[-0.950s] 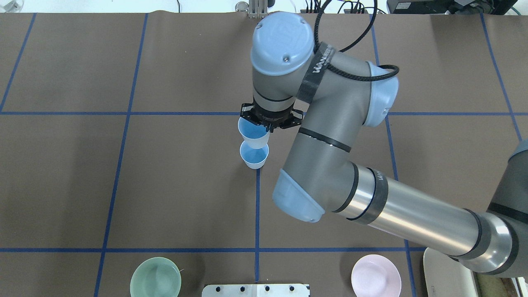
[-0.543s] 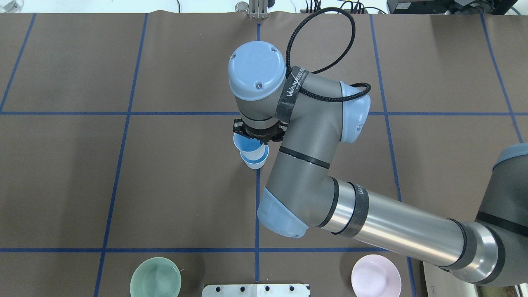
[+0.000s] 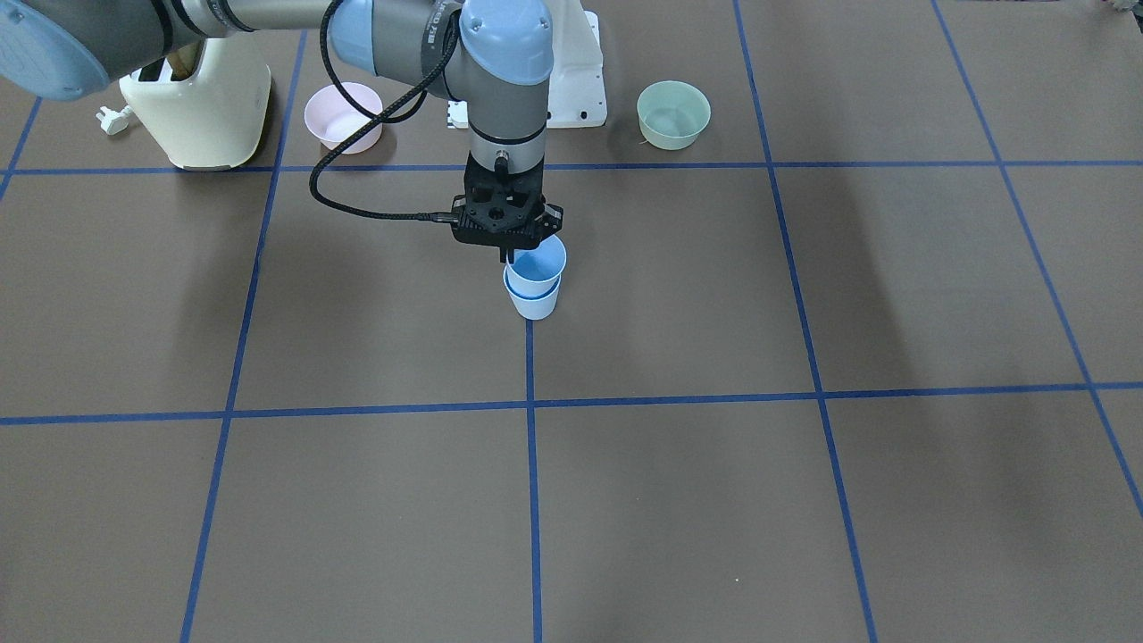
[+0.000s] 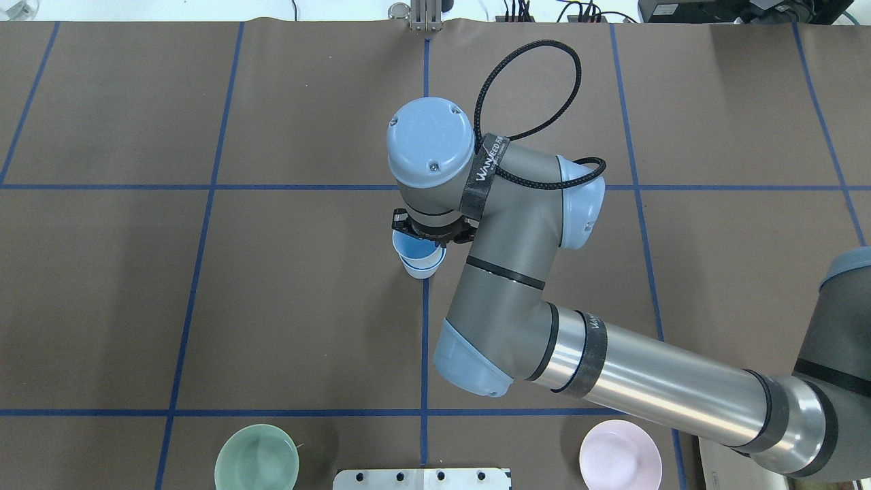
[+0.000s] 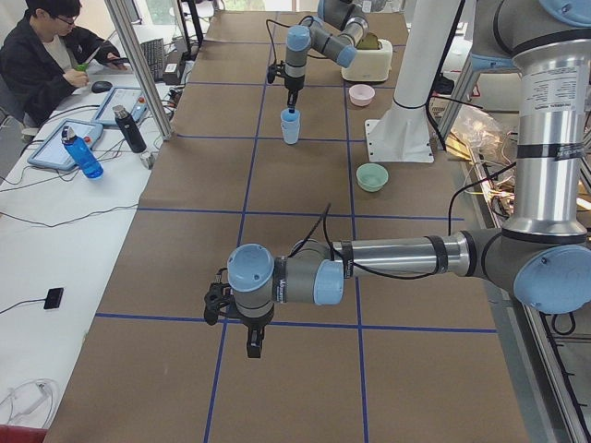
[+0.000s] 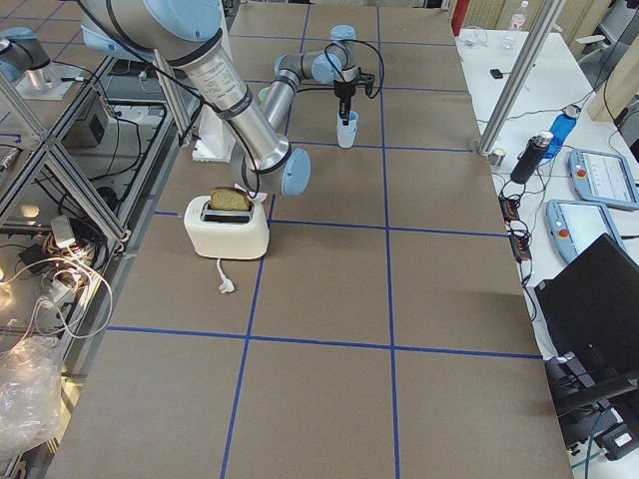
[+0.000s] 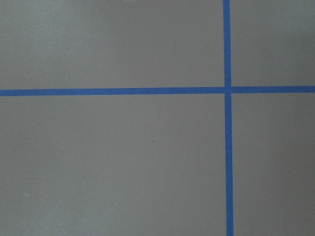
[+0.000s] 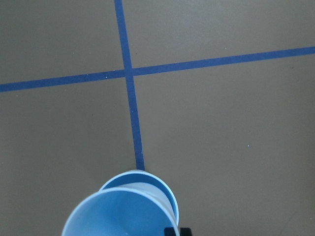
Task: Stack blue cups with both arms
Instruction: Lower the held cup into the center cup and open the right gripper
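Note:
Two pale blue cups stand mid-table on a blue tape line. The upper cup (image 3: 538, 264) sits nested in the lower cup (image 3: 534, 304), its rim a little above the lower rim. My right gripper (image 3: 506, 258) points straight down and is shut on the upper cup's rim on the side to the robot's right. The right wrist view shows the upper cup (image 8: 123, 214) close up inside the lower cup (image 8: 165, 186). My left gripper (image 5: 254, 348) shows only in the exterior left view, low over bare table far from the cups; I cannot tell whether it is open or shut.
A green bowl (image 4: 256, 457) and a pink bowl (image 4: 619, 456) sit at the robot's edge, either side of the white base mount (image 4: 422, 478). A cream toaster (image 3: 201, 98) with a loose plug (image 3: 107, 117) stands beyond the pink bowl.
My right gripper has carried the held cup towards the robot and down. The cup was beside and above the standing cup; now it sits nested in it.

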Motion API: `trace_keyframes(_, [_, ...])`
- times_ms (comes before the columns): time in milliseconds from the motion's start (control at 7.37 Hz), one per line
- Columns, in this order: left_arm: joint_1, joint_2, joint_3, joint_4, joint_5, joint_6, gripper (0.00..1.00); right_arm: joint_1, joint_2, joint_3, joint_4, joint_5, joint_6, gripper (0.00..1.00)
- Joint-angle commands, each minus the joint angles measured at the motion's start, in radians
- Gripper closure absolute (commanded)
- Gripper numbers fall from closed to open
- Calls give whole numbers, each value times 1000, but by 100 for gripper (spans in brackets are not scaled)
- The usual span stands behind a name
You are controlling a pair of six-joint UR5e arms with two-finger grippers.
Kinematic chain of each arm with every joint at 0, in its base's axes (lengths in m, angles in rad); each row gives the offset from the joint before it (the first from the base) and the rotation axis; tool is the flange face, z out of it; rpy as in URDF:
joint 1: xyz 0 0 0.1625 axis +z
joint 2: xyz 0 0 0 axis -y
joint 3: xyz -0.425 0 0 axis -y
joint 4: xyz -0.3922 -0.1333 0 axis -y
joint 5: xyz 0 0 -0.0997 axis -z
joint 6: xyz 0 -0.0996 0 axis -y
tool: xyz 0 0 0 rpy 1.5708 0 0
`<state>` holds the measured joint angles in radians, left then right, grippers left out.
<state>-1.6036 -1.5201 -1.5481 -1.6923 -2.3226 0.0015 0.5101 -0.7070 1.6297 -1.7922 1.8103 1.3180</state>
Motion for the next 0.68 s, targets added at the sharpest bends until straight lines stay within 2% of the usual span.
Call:
trace_keyframes(0, [1, 0, 0, -1, -1, 0, 2, -1, -9, -2, 20, -25, 0, 6])
trace_keyframes(136, [2, 0, 0, -1, -1, 0, 2, -1, -8, -2, 25, -37, -6, 0])
trace_keyframes(407, [2, 0, 3, -1, 0, 2, 2, 48, 3, 13, 25, -29, -31, 0])
trace_keyframes(543, [2, 0, 3, 2, -1, 2, 2, 109, 3, 12, 25, 3, -87, 0])
